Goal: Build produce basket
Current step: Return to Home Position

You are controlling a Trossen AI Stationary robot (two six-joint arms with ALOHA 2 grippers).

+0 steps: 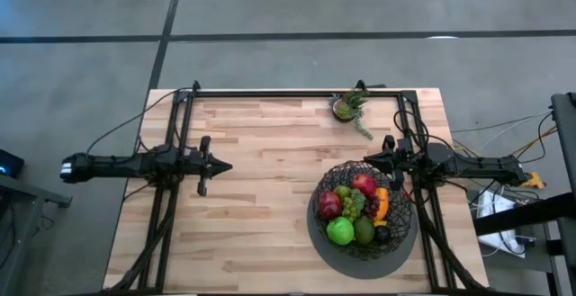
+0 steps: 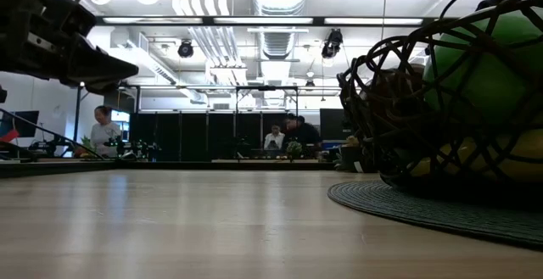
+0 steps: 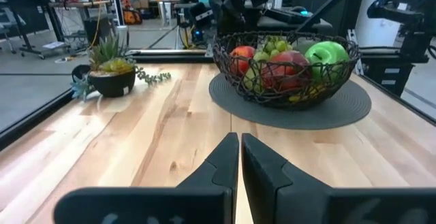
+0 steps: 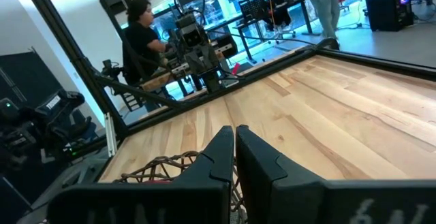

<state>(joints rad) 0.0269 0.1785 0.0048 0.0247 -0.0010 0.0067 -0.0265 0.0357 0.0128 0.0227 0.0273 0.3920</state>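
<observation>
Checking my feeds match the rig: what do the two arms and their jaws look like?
The left arm and right arm are both slim, dark, tubular and jointed, with some pale markings visible. Each ends in two matte black jaws, wedge-shaped, tapering to narrow tips. Yellow cables trail near the right arm's base.

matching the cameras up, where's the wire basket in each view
High view: basket lower right, on the grey disc.
Low view: basket at right edge.
Left wrist view: basket upper middle.
Right wrist view: basket, some mesh, bottom left.
Shared landmark: the grey disc, except in the right wrist view.
</observation>
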